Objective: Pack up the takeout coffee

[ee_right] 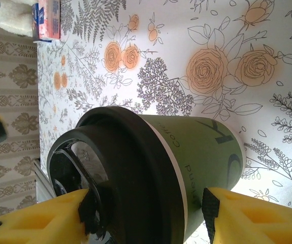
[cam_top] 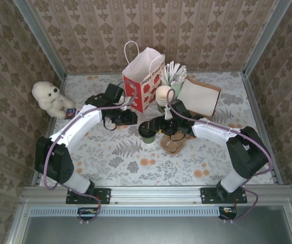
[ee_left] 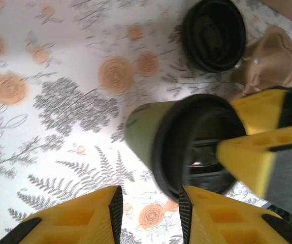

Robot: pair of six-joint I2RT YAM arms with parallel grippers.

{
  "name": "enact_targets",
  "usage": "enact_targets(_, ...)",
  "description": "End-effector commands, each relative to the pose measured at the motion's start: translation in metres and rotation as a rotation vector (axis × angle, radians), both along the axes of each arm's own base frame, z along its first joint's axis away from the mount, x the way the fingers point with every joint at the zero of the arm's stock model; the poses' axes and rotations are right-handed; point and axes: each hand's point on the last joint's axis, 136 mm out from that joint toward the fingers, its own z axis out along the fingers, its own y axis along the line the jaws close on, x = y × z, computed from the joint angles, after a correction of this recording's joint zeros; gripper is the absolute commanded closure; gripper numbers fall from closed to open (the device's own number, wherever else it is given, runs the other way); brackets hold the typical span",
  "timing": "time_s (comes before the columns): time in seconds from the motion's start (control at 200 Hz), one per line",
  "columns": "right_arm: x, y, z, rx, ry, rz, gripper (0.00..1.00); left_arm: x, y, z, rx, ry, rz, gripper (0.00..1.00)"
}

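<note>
My right gripper point(ee_right: 146, 203) closing on takeout coffee point(ee_right: 201, 147) near lid. Cup on table just before paper bag point(cam_top: 144, 76). My left gripper point(ee_left: 151, 211) open, empty, beside cup. Grasp under way; 1 job left after that: lift, lower into bag.

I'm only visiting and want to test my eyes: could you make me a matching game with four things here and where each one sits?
Things:
1. takeout coffee
2. white teddy bear
3. red-and-white paper bag
4. cup of white sticks

Places:
A. in the centre
B. at the back, handles up
C. far left
D. at the back, just right of the bag

Pairs: 1-A, 2-C, 3-B, 4-D
</note>
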Motion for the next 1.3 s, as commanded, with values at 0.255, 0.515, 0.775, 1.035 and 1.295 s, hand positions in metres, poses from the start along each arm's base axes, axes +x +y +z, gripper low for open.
enact_targets(0.255, -0.003, -0.002, -0.014, -0.081, 0.027, 0.01, 0.41, -0.002, -0.02, -0.021, -0.288, 0.152, 0.04, 0.59)
enact_targets(0.515, -0.006, -0.003, -0.019, -0.099, 0.039, 0.003, 0.43, -0.005, -0.02, -0.037, -0.282, 0.187, 0.035, 0.66)
enact_targets(0.775, -0.009, -0.007, -0.029, -0.129, 0.067, -0.016, 0.46, -0.012, -0.019, -0.054, -0.273, 0.222, 0.034, 0.71)
enact_targets(1.035, -0.014, -0.011, -0.047, -0.162, 0.114, -0.033, 0.49, -0.035, -0.007, -0.096, -0.193, 0.328, 0.026, 0.81)
enact_targets(1.295, -0.013, -0.009, -0.039, -0.155, 0.098, -0.032, 0.49, -0.022, -0.007, -0.07, -0.185, 0.272, 0.013, 0.8)
